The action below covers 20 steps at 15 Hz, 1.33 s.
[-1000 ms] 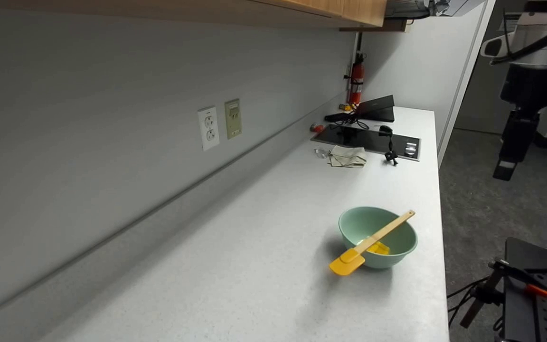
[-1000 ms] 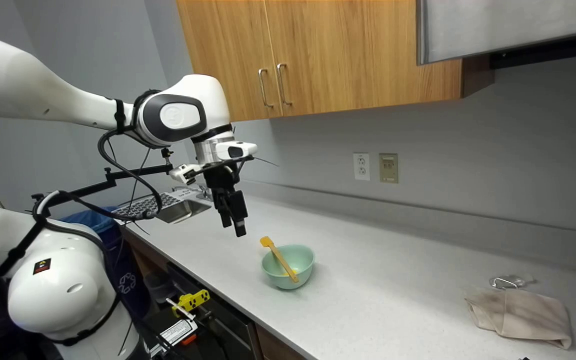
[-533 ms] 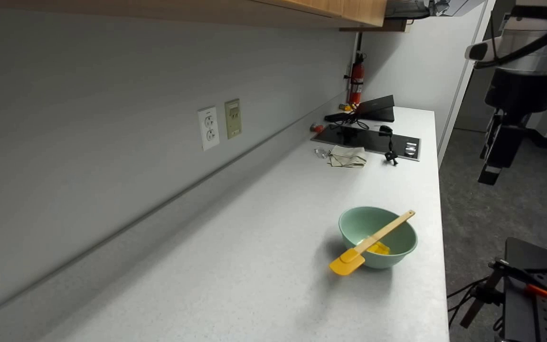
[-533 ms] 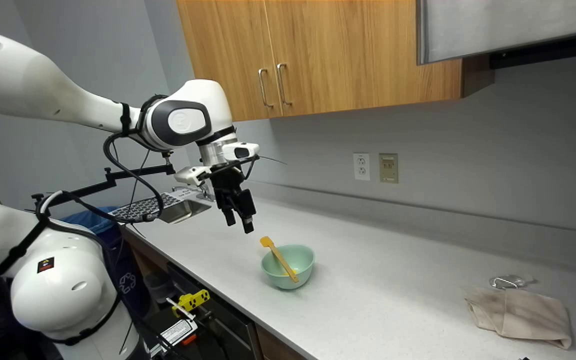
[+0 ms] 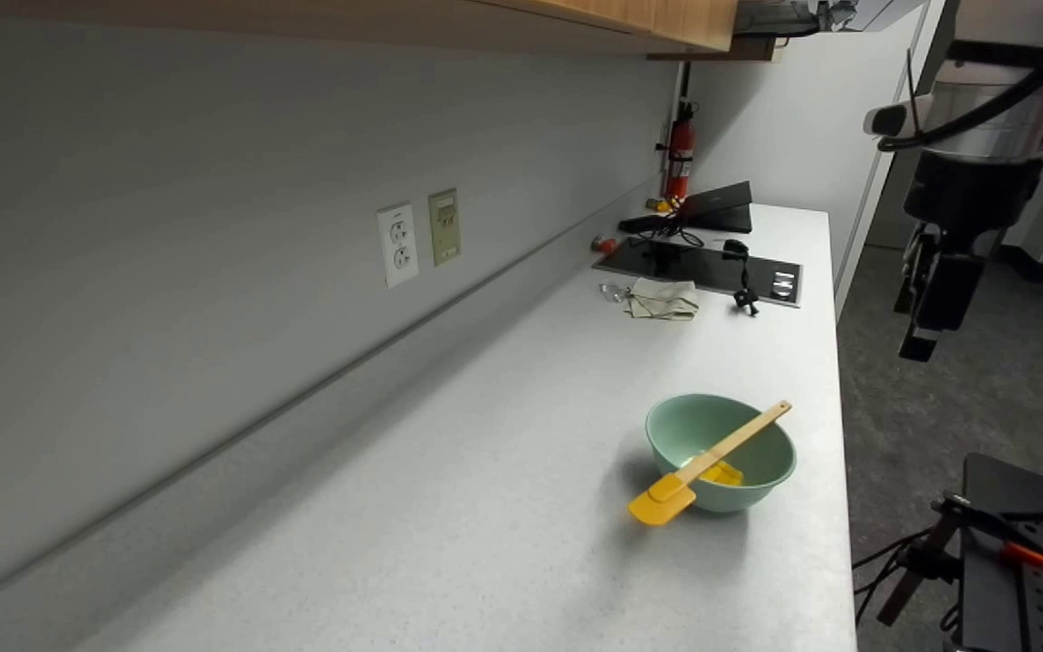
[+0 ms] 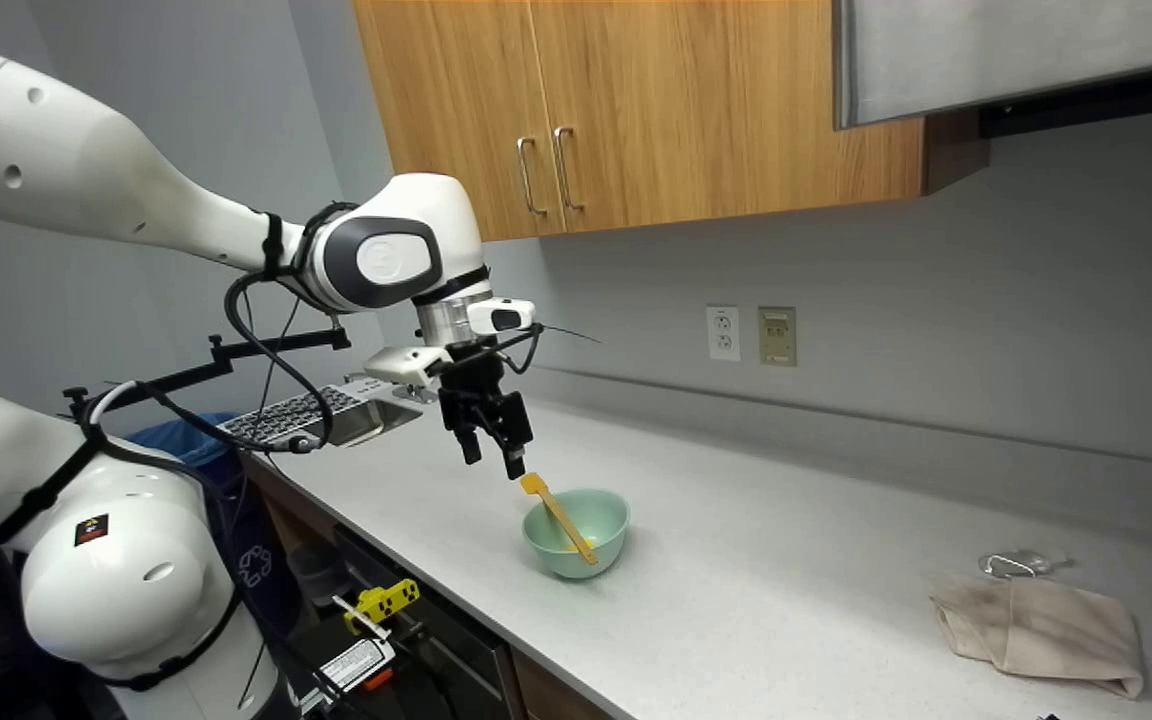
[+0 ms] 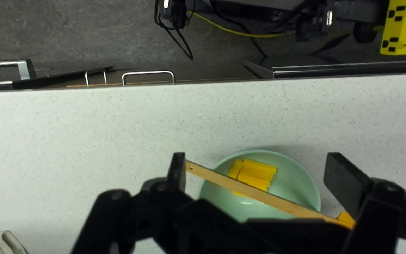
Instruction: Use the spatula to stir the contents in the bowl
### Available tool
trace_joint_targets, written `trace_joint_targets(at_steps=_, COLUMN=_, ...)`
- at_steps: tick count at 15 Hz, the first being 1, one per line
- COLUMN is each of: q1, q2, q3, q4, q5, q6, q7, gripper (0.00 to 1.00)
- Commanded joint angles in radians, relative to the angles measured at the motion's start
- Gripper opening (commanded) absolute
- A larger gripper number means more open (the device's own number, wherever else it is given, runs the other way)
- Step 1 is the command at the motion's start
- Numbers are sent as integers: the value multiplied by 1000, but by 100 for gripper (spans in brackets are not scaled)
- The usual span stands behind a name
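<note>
Black, empty, wide-splayed, the gripper (image 6: 494,464) had neared the spatula's (image 6: 562,520) ten o'clock in an exterior view, presumably for grasping.

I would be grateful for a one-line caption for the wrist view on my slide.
Wrist view: an open claw, with a spatula resting across a bowl of yellow pieces.

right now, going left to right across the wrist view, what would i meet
Cloth → small handle → larger handle → bowl → power strip. The spatula, contents and claw overlap the bowl in that picture, so I left them out.
</note>
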Motion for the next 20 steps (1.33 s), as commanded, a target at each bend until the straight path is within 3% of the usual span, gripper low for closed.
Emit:
trace_joint_targets(at_steps=1, q1=15, q2=91, q3=-83, q4=12, q5=-33, q6=84, q7=-210, gripper=100)
trace_joint_targets(at_steps=4, q1=5, q2=135, q3=-102, q4=24, q5=-66, q6=111, q7=-315, gripper=100)
trace_joint_targets(at_steps=5, q1=4, q2=100, q3=-92, q4=4, q5=-36, q6=92, q7=-264, gripper=100)
trace_joint_targets(at_steps=10, q1=7, q2=127, q3=-85, q4=11, q5=-51, q6=96, q7=-280, gripper=100)
trace_joint_targets(at_steps=20, q1=52, q2=310, q3=-36, q4=62, q5=-53, q6=308, q7=-309, gripper=100)
